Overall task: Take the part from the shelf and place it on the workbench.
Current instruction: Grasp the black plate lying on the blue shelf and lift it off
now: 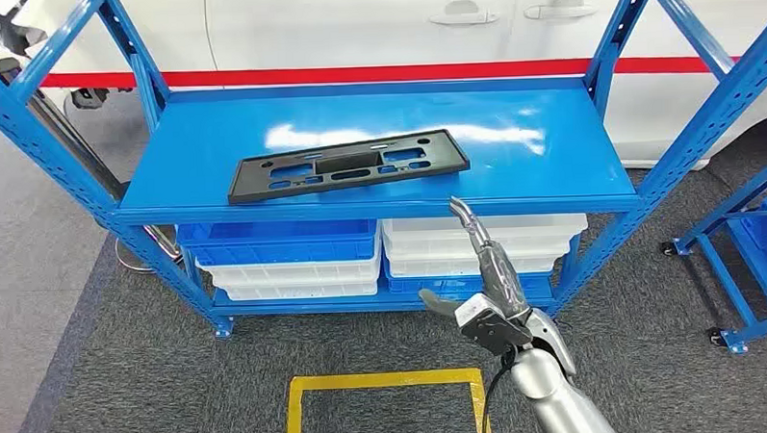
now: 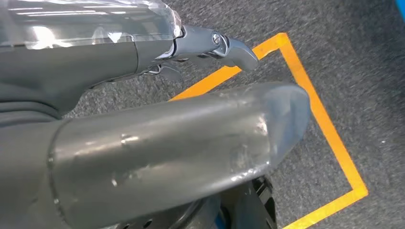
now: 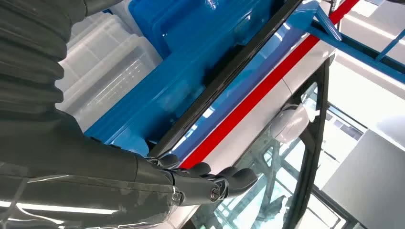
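Barely started: the black part (image 1: 348,165) lies flat on the blue shelf (image 1: 551,162), untouched, my right hand (image 1: 486,280) w/ fingers stretched out, holding nothing, reaching up just short of shelf edge; grab, carry and workbench drop all left.

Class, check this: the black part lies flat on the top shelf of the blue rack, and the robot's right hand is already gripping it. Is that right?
Not quite. The black part does lie flat on the top shelf of the blue rack, but the right hand is not gripping it: the head view shows it short of the shelf's front edge, fingers extended and holding nothing.
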